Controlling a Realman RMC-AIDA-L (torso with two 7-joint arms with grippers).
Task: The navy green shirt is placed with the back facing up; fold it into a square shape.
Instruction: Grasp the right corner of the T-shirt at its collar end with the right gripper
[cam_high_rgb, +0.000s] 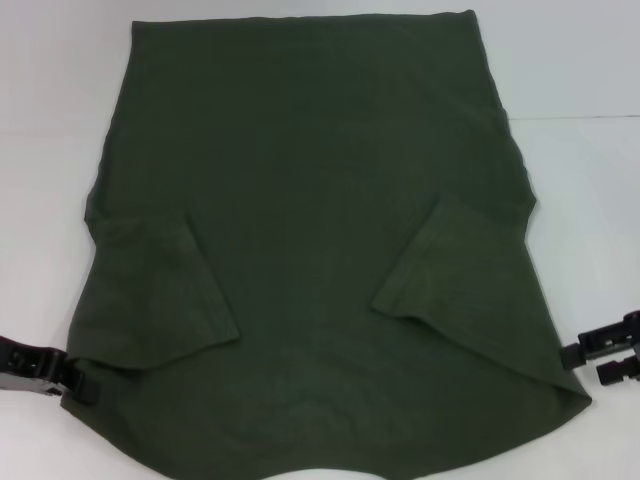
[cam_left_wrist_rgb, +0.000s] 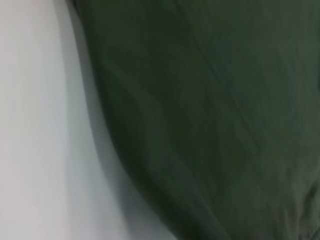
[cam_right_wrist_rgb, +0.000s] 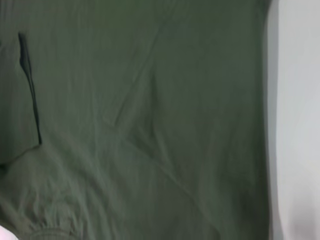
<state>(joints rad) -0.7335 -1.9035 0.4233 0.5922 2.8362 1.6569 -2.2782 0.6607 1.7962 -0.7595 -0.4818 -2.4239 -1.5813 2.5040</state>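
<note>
The navy green shirt (cam_high_rgb: 320, 180) lies flat on the white table (cam_high_rgb: 45, 120), plain side up, filling most of the head view. Both short sleeves are folded inward onto the body, one on the left (cam_high_rgb: 165, 290) and one on the right (cam_high_rgb: 450, 265). My left gripper (cam_high_rgb: 78, 385) is at the shirt's near left corner, touching its edge. My right gripper (cam_high_rgb: 590, 361) is at the shirt's near right edge, open, its two fingers apart beside the cloth. The shirt also fills the left wrist view (cam_left_wrist_rgb: 225, 125) and the right wrist view (cam_right_wrist_rgb: 150, 125).
Bare white table shows to the left and right of the shirt in the head view, and beside it in the left wrist view (cam_left_wrist_rgb: 40, 125) and the right wrist view (cam_right_wrist_rgb: 295, 125). The shirt's near edge runs along the bottom of the head view.
</note>
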